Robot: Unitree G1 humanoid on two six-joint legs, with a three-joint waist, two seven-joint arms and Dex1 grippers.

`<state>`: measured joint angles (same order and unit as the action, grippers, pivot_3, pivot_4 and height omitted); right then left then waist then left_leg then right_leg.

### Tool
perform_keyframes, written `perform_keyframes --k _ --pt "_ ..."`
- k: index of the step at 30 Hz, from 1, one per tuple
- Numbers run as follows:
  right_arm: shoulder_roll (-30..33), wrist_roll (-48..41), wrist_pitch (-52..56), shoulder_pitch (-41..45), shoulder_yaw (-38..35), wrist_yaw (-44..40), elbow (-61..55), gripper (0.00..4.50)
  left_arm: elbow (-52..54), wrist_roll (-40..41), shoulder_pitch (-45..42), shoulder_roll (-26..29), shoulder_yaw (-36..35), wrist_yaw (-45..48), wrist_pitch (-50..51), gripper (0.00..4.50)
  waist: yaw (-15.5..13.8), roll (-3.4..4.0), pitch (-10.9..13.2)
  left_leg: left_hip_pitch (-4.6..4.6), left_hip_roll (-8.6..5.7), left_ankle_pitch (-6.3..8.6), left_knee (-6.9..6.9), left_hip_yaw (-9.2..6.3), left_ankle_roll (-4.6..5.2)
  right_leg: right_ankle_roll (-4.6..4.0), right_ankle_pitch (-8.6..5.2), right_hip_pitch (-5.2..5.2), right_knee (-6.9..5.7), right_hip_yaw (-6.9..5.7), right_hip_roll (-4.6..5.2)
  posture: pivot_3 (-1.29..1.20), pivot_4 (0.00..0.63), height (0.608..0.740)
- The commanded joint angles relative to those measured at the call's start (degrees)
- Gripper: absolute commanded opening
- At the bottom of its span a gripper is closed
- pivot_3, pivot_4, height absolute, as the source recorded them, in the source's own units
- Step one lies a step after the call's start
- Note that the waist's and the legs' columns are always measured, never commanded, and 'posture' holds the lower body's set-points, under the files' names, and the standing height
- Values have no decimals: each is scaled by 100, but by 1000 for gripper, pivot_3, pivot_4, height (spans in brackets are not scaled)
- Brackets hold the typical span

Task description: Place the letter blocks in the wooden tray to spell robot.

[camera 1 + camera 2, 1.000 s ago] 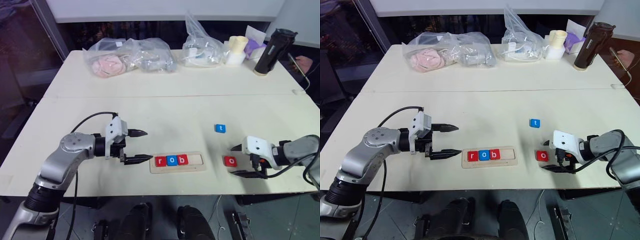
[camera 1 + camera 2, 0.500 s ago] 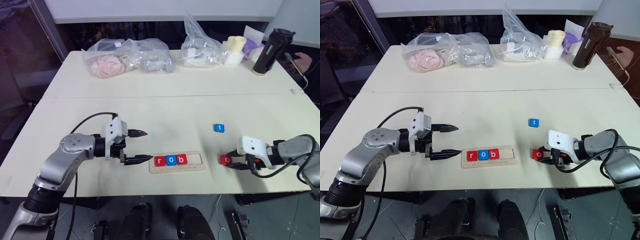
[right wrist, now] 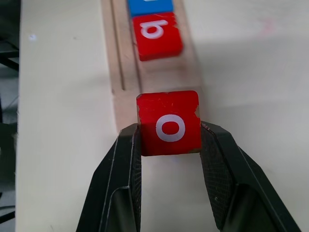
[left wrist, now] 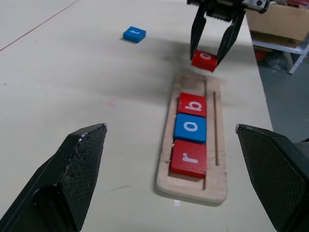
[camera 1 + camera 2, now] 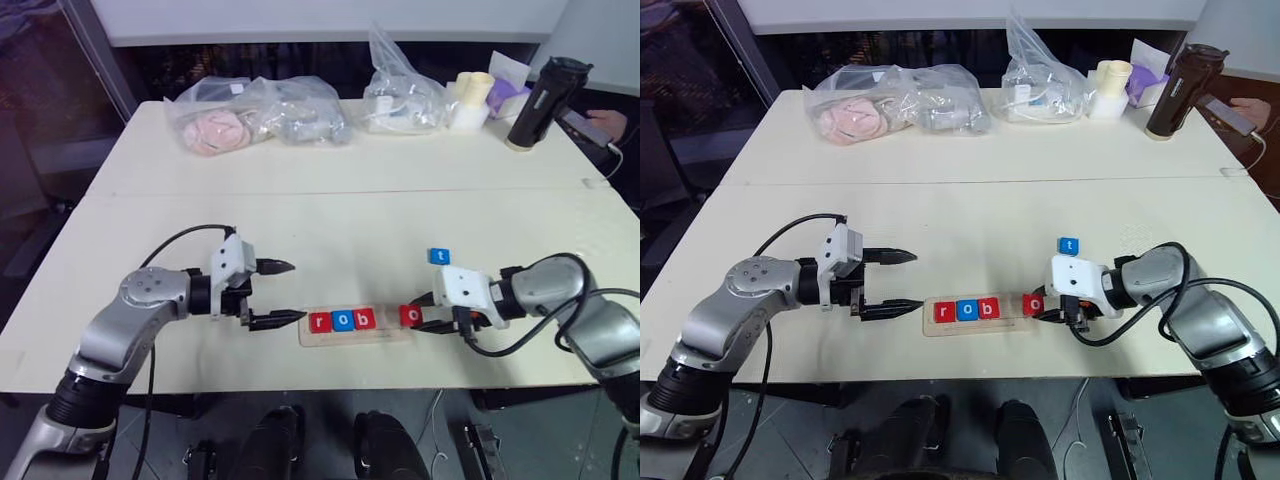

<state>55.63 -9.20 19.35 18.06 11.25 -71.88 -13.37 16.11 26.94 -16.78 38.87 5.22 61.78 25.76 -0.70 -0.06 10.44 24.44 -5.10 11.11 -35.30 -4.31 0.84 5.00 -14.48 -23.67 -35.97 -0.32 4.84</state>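
The wooden tray [image 5: 390, 331] lies near the table's front edge. In its slot sit a red r [image 5: 320, 322], a blue o [image 5: 343, 321] and a red b [image 5: 365, 320]. My right gripper [image 5: 413, 314] is shut on a red o block [image 3: 169, 123], holding it slightly tilted at the tray's right end, beside the bare part of the slot. A blue t block [image 5: 440, 257] lies alone on the table behind that gripper. Just left of the tray, my left gripper [image 5: 297, 291] stands open with nothing between its fingers [image 4: 77, 164].
Clear plastic bags [image 5: 260, 115] with soft items lie along the back of the table. A black bottle [image 5: 545, 100], a pale cup [image 5: 470, 98] and a purple item stand at the back right. A person's hand with a phone [image 5: 590, 122] shows at the far right edge.
My right gripper closed on the red o block and carried it left, from the bare table to the tray's right end. The left arm stayed still.
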Motion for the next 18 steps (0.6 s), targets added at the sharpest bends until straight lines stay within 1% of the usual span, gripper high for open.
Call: perform_keyframes --k 1,10,18 --pt "-121 19 80 177 79 45 -232 1120 213 96 22 64 -184 -42 7 4500 -1 0 0 0 0 0 0 0 1 0 0 0 -1 0 0 0 150 738" --pt "-363 209 69 398 367 120 -157 1120 291 125 63 70 -189 -98 46 4500 -6 0 0 0 -1 -2 -2 0 2 1 1 0 -1 0 0 0 150 738" --pt "-463 304 13 465 429 135 -27 1120 310 142 87 87 -196 -108 52 4500 -4 0 0 -1 -1 -2 -2 0 2 1 1 0 -4 0 -1 0 150 738"
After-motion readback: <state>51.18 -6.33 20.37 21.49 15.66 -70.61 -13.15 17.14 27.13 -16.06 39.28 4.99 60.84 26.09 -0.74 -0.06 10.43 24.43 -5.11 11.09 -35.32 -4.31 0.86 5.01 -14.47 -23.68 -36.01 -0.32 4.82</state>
